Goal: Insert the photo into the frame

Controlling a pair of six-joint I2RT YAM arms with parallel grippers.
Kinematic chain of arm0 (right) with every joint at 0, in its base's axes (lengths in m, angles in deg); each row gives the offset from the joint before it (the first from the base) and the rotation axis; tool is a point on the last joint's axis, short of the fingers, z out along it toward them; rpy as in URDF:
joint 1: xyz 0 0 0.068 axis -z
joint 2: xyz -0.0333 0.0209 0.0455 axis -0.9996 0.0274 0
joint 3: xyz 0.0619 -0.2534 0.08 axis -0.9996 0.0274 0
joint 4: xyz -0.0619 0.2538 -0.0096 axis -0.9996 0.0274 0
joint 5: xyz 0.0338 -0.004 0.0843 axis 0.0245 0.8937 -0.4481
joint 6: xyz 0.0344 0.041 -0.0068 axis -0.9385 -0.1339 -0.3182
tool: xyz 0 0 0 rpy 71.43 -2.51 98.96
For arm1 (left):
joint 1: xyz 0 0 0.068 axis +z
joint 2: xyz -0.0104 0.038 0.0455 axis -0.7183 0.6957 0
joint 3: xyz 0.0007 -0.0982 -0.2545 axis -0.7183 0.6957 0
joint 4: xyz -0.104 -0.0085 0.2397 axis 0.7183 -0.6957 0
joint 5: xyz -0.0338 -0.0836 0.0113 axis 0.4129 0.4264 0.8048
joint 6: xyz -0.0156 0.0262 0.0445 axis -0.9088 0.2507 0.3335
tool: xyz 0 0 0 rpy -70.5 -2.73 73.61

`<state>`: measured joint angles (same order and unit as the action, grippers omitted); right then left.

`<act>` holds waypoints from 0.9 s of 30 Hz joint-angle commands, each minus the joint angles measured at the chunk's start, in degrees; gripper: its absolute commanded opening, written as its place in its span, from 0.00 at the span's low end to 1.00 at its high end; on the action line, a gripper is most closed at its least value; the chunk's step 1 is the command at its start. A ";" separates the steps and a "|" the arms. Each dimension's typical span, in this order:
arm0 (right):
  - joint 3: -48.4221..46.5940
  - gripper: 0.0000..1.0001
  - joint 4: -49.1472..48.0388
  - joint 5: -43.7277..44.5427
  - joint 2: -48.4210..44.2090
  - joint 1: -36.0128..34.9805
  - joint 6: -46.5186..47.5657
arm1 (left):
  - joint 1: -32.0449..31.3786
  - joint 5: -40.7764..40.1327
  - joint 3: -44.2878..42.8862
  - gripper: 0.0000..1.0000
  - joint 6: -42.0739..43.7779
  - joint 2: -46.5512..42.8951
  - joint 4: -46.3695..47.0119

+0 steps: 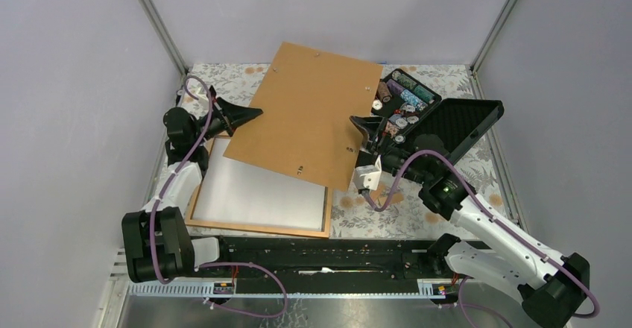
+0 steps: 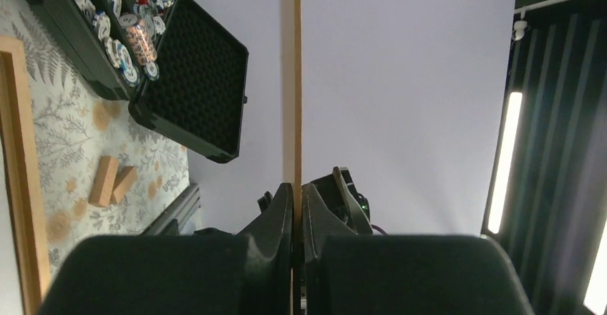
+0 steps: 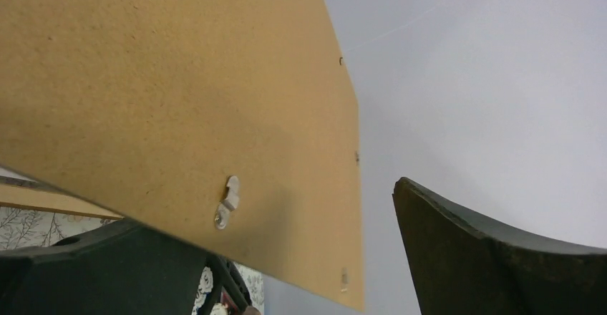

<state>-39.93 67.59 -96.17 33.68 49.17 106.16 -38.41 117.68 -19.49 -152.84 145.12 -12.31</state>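
My left gripper (image 1: 252,112) is clamped on the left edge of the backing board (image 1: 313,112), tilted over the frame (image 1: 257,229); my right gripper (image 1: 367,147) gapes at its right edge.

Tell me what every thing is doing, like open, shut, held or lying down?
left gripper, shut on the backing board's edge
right gripper, open beside the backing board
backing board, held up, tilted above the frame
frame, lying flat on the table
photo, lying in the frame, white side up
black case, open, chips inside
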 commanded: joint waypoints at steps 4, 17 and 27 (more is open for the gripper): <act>1.03 1.00 1.37 -0.70 -4.27 -0.02 -8.00 | 1.63 -2.93 -9.95 0.00 10.91 1.88 1.68; 14.44 1.00 -14.27 4.65 -1.99 -0.02 -58.26 | 6.94 -3.90 -13.45 0.00 11.84 3.76 6.97; 15.79 1.00 -39.15 14.68 9.57 -0.21 -126.14 | 7.90 -12.56 -5.44 0.00 -7.19 7.64 39.51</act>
<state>-26.23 51.96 -82.64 39.69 49.19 12.42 -30.94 112.13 -26.97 -148.42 151.00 4.73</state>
